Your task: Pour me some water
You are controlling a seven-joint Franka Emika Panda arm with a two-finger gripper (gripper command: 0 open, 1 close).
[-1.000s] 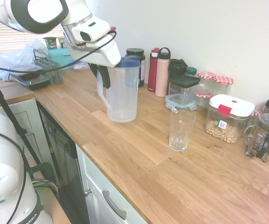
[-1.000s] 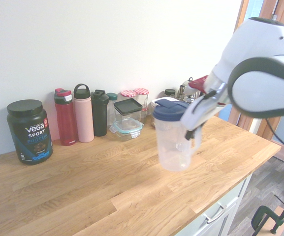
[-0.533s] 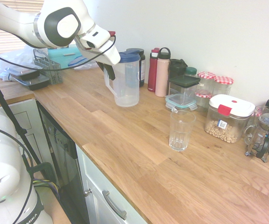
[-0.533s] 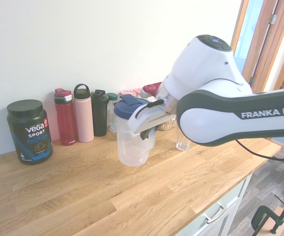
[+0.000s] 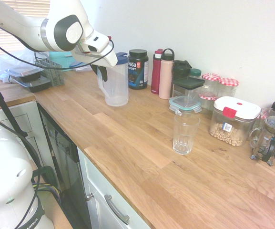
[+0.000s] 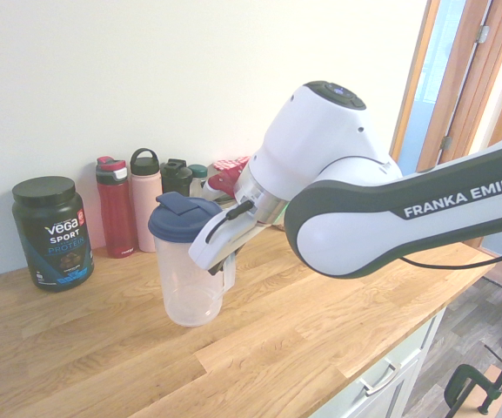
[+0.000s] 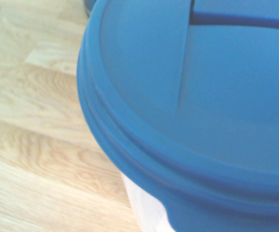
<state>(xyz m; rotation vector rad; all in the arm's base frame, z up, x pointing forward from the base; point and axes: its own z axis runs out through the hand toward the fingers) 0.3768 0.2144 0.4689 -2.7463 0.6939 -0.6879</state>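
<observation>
Step in hand, judged: jug is gripped and carried off the worktop (image 5: 142,157); pouring not yet done, or already finished — cannot be told, since no water is seen in either vessel.

Worktop: long oak run, bottles and jars lined along the wall behind.

Arm (image 6: 364,209): reaches in low over the worktop, wrist tilted steeply down.

Jug (image 5: 114,83): clear plastic, blue lid (image 7: 187,106), lid on, upright or close to it. It is held at the end of the worktop near the protein tub (image 5: 138,68), its base just above or barely on the wood — contact cannot be settled. It looks empty.

Glass (image 5: 185,132): clear tumbler, upright, empty as far as can be seen, well apart from the jug, toward the jars.

Gripper (image 5: 103,74): closed tight on the jug's handle side; dark fingers in plain view at the handle.

Next move calls for: if a pour is intended, jug to be brought across above the glass, spout aligned over the rim, then tilted slowly. If the jug is being parked, it is to be set flat before release.
</observation>
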